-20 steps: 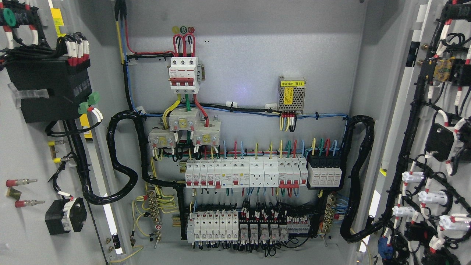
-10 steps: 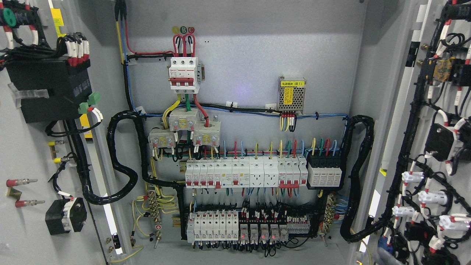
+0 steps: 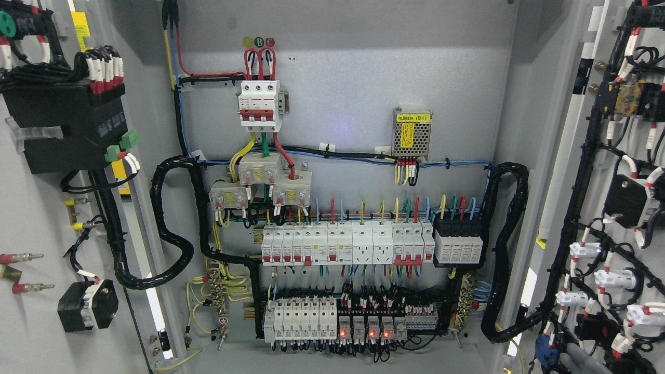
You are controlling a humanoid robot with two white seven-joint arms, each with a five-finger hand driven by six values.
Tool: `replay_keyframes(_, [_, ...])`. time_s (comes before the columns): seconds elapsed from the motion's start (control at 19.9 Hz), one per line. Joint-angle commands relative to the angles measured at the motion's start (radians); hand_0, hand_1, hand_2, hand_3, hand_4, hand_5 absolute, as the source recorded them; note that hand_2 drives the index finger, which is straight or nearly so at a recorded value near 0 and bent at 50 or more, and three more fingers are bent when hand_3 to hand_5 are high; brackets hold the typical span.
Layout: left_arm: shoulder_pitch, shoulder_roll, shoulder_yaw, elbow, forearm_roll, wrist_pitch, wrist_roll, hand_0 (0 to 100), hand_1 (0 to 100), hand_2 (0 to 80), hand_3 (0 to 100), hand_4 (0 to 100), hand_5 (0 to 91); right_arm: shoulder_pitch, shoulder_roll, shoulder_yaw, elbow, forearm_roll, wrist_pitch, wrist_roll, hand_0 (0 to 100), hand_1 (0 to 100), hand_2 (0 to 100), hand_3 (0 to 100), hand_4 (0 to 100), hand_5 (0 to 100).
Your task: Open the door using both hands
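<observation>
At the lower right edge, a grey hand (image 3: 584, 358) (grip state indeterminable) has entered beside the right door (image 3: 576, 218); both doors have swung wider.

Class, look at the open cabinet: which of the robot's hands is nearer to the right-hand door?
Right. The right hand shows at the picture's bottom edge, in front of the lower wiring on the right-hand door. The left hand is out of view, so its distance cannot be judged.

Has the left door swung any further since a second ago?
Yes. The left door has swung further open: its black box and red-tipped pins have shifted toward the picture's left, away from the fixed three-pole breaker, which hasn't moved.
</observation>
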Motion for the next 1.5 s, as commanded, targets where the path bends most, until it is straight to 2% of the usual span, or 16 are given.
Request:
replay_keyframes(0.0, [0.002,0.000,0.140,-0.002,0.078,0.048,-0.010,12,56,0.0,0,0,0.0,0.022,-0.002,-0.087,0.000,-0.034,-0.006,0.001,0,50,4,0,0,0])
replay_keyframes(0.2, [-0.007,0.010,0.218,0.024,0.225,0.170,-0.093,12,56,0.0,0,0,0.0,0.047,0.001,-0.116,-0.002,-0.034,-0.008,0.002,0,50,4,0,0,0])
replay_keyframes(0.45, [-0.024,0.052,0.299,0.064,0.254,0.185,-0.130,12,56,0.0,0,0,0.0,0.065,0.001,-0.133,0.001,-0.035,-0.009,0.002,0,50,4,0,0,0])
replay_keyframes(0.65, [-0.052,0.072,0.368,0.113,0.305,0.185,-0.232,12,56,0.0,0,0,0.0,0.065,0.001,-0.140,0.001,-0.037,-0.008,0.009,0,50,4,0,0,0])
replay_keyframes(1.2, [-0.083,0.159,0.436,0.217,0.323,0.184,-0.237,12,56,0.0,0,0,0.0,0.064,0.007,-0.179,0.007,-0.052,-0.008,0.007,0,50,4,0,0,0])
replay_keyframes(1.45, [-0.083,0.216,0.465,0.271,0.391,0.185,-0.236,12,56,0.0,0,0,0.0,0.065,0.005,-0.194,0.009,-0.142,-0.001,0.009,0,50,4,0,0,0])
